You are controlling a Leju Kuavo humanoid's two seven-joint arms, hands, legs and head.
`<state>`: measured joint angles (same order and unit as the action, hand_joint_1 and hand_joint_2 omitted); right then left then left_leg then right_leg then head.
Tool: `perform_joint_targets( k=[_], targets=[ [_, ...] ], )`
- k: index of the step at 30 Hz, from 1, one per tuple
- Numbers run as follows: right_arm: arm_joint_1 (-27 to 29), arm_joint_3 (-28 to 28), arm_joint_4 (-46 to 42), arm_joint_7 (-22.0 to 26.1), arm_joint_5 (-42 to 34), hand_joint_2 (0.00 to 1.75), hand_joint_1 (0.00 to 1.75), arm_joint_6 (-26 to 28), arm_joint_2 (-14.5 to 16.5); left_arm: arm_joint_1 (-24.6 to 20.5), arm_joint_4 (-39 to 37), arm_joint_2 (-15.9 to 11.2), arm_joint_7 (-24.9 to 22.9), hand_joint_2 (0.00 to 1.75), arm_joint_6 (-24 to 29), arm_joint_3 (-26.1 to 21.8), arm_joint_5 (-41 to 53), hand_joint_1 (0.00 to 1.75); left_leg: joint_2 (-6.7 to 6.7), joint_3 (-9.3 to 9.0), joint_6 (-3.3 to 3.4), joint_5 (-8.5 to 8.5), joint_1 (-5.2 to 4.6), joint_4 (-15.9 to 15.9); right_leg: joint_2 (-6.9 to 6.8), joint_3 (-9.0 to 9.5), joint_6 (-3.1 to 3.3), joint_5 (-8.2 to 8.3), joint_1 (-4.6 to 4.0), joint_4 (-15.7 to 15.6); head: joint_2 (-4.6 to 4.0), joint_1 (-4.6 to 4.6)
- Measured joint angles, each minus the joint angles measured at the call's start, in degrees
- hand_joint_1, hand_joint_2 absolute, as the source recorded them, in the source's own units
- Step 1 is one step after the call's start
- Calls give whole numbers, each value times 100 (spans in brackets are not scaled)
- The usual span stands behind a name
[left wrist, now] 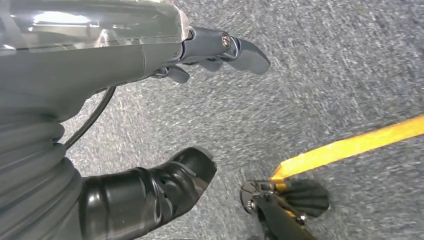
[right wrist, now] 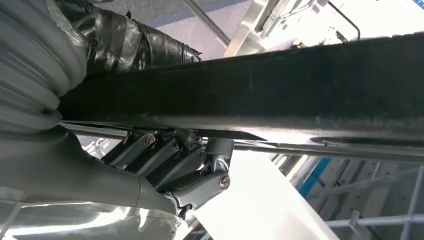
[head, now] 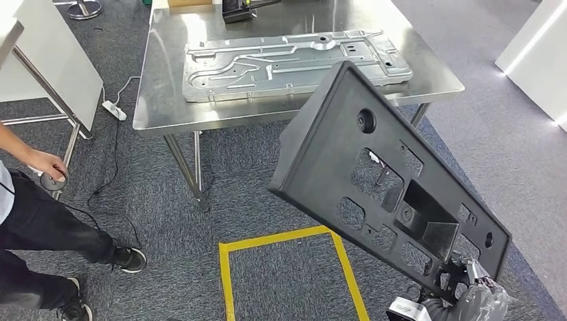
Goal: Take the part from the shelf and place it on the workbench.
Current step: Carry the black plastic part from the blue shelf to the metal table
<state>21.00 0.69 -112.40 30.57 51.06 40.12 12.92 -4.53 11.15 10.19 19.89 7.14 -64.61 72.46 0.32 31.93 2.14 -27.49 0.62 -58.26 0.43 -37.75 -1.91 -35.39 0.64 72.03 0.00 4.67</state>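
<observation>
Meanwhile, a black part (head: 374, 180) is being gripped by the right hand (right wrist: 165, 170), fingers (right wrist: 200, 160) closed on its edge, short of the steel table (head: 160, 100) carrying a metal panel (head: 287, 63). Grey carpet (head: 167, 221) is being crossed by yellow tape (head: 227, 281); the left hand (left wrist: 200, 50) is hanging open.

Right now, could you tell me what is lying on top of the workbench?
A grey stamped metal panel lies flat on the workbench. The black part, held by the right hand, covers part of the bench's near edge.
</observation>
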Motion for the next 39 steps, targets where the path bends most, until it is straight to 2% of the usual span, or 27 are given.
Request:
perform_joint_targets(
  k=[1, 2, 3, 4, 6, 7, 9, 11, 13, 15, 16, 17, 18, 20, 21, 22, 25, 27, 29, 31, 32, 33, 34, 35, 36, 37, 39],
  targets=[
    [2, 2, 7, -4, -2, 175, 175, -1, -10, -1, 0, 0, -9, 175, -2, -2, -1, 0, 1, -19, 1, -18, -1, -1, -4, -157, -14, -18, 11, 228, 0, 1],
    [2, 3, 14, -9, -2, 175, 175, -1, -17, 1, 0, 0, -17, 175, -3, -4, -1, 0, 1, -44, -4, -38, 0, -2, -8, -220, -21, 73, 20, 258, 0, 0],
    [2, 5, 19, -13, -2, 175, 175, -1, -23, 4, 0, 1, -24, 175, -5, -6, -1, 0, -1, -79, -15, -61, 1, -2, -13, -167, -19, 268, 27, 63, 0, 1],
    [2, 7, 20, -15, -2, 175, 175, -1, -28, 7, 0, 2, -28, 175, -7, -7, -1, 0, -3, -121, -31, -88, 2, -1, -21, -20, -7, 521, 31, -305, 0, 1],
    [-4, 11, 22, -17, -2, 175, 175, -1, -38, 6, 0, 5, -31, 175, -10, -9, -1, 0, -6, -182, -82, -144, -13, -3, -38, 278, 44, 819, 8, -984, 0, 1],
    [-5, 14, 23, -17, -2, 175, 175, -1, -41, 3, 0, 7, -31, 175, -11, -10, -1, 0, -6, -195, -111, -164, -18, -1, -41, 356, 73, 859, -11, -1165, 0, 0],
    [-3, 16, 23, -20, -1, 175, 175, -1, -45, -5, 0, 7, -32, 175, -11, -12, -1, 0, -1, -202, -169, -185, -20, 22, -30, 374, 127, 828, -40, -1234, 0, -2],
    [-3, 17, 23, -23, -2, 175, 175, -1, -46, -8, 0, 5, -34, 175, -10, -14, -1, 0, 4, -210, -224, -248, -10, -19, -18, 420, 191, 827, -15, -1290, 0, -5],
    [-8, 20, 23, -25, -2, 175, 175, -1, -46, -12, 0, 3, -35, 175, -8, -19, -1, 0, -1, -35, -259, -486, -5, -436, -26, 487, 263, 822, 7, -1349, 0, -14],
    [-10, 25, 23, -25, -5, 175, 175, -1, -46, -7, 0, 3, -35, 175, -4, -27, -1, 0, -4, 377, -275, -794, -1, -1195, -37, 522, 316, 790, -13, -1352, 0, -20],
    [-9, 26, 24, -25, -11, 175, 175, -1, -46, 0, 0, 3, -36, 175, -4, -32, -1, 0, -4, 564, -281, -855, 0, -1490, -34, 539, 330, 771, -23, -1347, 0, -19],
    [-9, 27, 25, -25, -27, 175, 175, -1, -46, 8, 0, 3, -37, 175, -4, -37, -1, 0, -4, 666, -283, -797, 1, -1594, -26, 562, 336, 748, -30, -1343, 0, -19],
    [-9, 28, 25, -24, -48, 175, 175, -1, -46, 13, 0, 3, -37, 175, -4, -40, -1, 0, -4, 663, -278, -629, 1, -1483, -17, 595, 334, 721, -34, -1338, 0, -20],
    [-10, 31, 25, -19, -85, 175, 175, -1, -46, 16, 0, 0, -37, 175, -4, -48, 1, 0, -6, 405, -240, -152, -2, -778, -1, 672, 311, 657, -39, -1329, 0, -18],
    [-11, 33, 25, -14, -92, 175, 175, -1, -46, 14, 0, -2, -37, 175, -4, -52, 3, 0, -8, 263, -215, -4, -13, -437, 4, 698, 285, 622, -48, -1319, 0, -17],
    [-12, 34, 25, -8, -94, 175, 175, -1, -46, 8, 0, -3, -36, 175, -4, -55, 5, 0, -10, 165, -190, 70, -24, -208, 7, 711, 257, 595, -55, -1313, 0, -18],
    [-13, 39, 24, 16, -94, 175, 175, -1, -46, 0, 0, -4, -35, 175, -4, -62, 14, 0, -12, 102, -126, 58, -42, -73, 10, 721, 165, 557, -57, -1321, 0, -21],
    [-14, 40, 21, 27, -94, 175, 175, -1, -46, 8, 0, -4, -35, 175, -4, -66, 16, 0, -10, 56, -71, 73, -21, -9, 3, 683, 100, 458, -46, -1184, 0, -17],
    [-18, 40, 19, 36, -94, 175, 175, -1, -46, 4, 0, -4, -29, 175, -5, -67, 17, 0, -6, 11, -27, 71, -5, 35, -8, 408, 38, 184, -25, -624, 0, -14],
    [-18, 40, 21, 44, -92, 175, 175, -1, -46, -1, 0, -4, -9, 175, -14, -67, 18, 0, -2, -15, -8, 37, -4, 33, -12, -28, -9, -54, 0, 106, 0, -14],
    [-15, 39, 22, 47, -88, 175, 175, -1, -46, 2, 0, -4, 3, 175, -20, -67, 22, 0, -2, -37, -9, 15, -3, 31, -13, -167, -24, -37, 13, 283, 0, -14],
    [-14, 38, 22, 51, -84, 175, 175, -1, -46, 7, 0, -3, 21, 175, -25, -67, 27, 0, -3, -68, -18, -12, 1, 28, -14, -196, -32, 99, 25, 237, 0, -14],
    [-14, 37, 22, 56, -79, 175, 175, -1, -46, 10, 0, 0, 40, 175, -28, -67, 34, 0, -5, -109, -31, -44, 6, 25, -16, -111, -35, 328, 36, -28, 0, -14],
    [-14, 36, 21, 63, -75, 175, 175, -1, -46, 13, 0, 4, 60, 175, -31, -67, 40, 0, -8, -152, -52, -80, 11, 21, -25, 37, -31, 574, 46, -421, 0, -12],
    [-15, 36, 21, 69, -74, 175, 175, -1, -46, 11, 0, 7, 79, 175, -34, -67, 45, 0, -11, -186, -80, -117, 3, 11, -34, 187, -17, 747, 39, -780, 0, -11],
    [-15, 36, 16, 74, -74, 175, 175, -1, -46, 9, 0, 9, 92, 175, -38, -67, 49, 0, -14, -204, -111, -145, -5, 6, -38, 297, 11, 836, 29, -1035, 0, -14],
    [-5, 29, 4, 77, -74, 175, 175, -1, -44, 4, 0, 10, 109, 175, -47, -67, 53, 0, -15, -213, -174, -174, -24, 9, -31, 362, 79, 817, -2, -1186, 0, -18]
  ],
)
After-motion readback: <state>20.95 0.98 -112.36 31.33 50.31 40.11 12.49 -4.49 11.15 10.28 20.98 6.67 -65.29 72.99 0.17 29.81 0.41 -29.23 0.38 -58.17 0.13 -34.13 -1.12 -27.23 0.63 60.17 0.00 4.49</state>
